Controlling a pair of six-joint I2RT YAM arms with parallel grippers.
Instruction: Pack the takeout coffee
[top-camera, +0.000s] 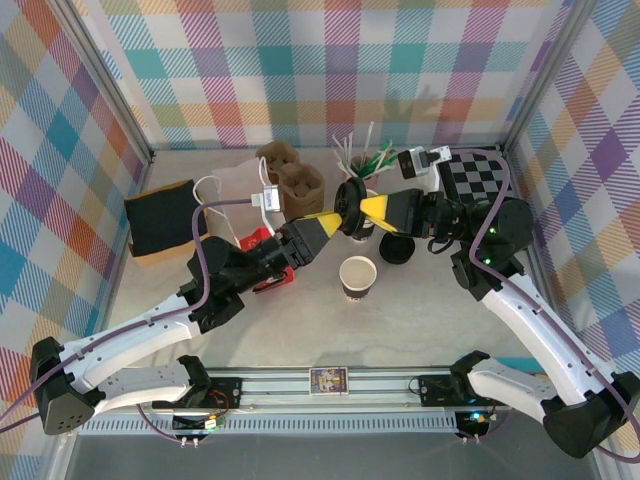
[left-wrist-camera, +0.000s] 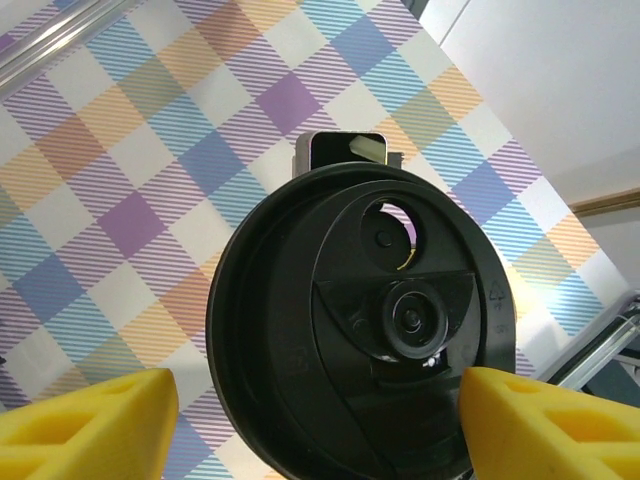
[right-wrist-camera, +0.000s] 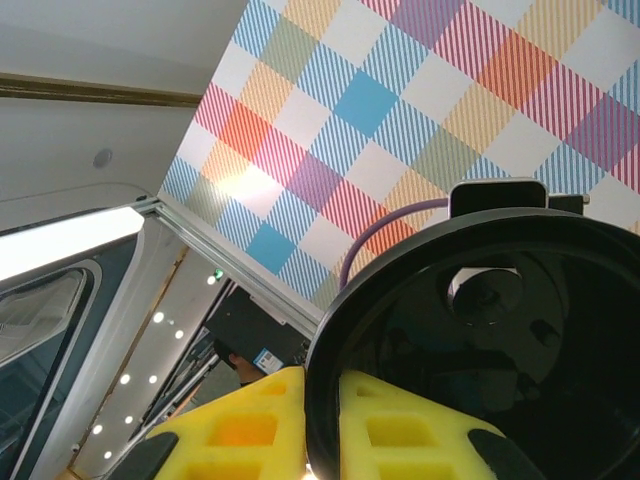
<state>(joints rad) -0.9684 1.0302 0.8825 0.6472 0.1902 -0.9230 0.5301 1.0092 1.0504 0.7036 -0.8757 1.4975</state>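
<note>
A white paper cup with a dark band (top-camera: 358, 277) stands upright on the table with no lid on it. Above and behind it, a round black plastic lid (top-camera: 351, 222) hangs on edge in the air between both grippers. My right gripper (top-camera: 374, 208) is shut on the lid's rim (right-wrist-camera: 330, 330), one yellow finger (right-wrist-camera: 240, 430) on each side of it. My left gripper (top-camera: 325, 226) is open and faces the lid (left-wrist-camera: 360, 320) from the other side. Its yellow fingers (left-wrist-camera: 85, 425) stand wide to either side of the lid.
A short black round object (top-camera: 397, 248) sits right of the cup. A brown paper bag (top-camera: 238, 190), a cardboard cup carrier (top-camera: 290, 175) and a black pouch (top-camera: 160, 215) lie back left. Straws (top-camera: 362, 152) and a checkered board (top-camera: 478, 175) are at the back.
</note>
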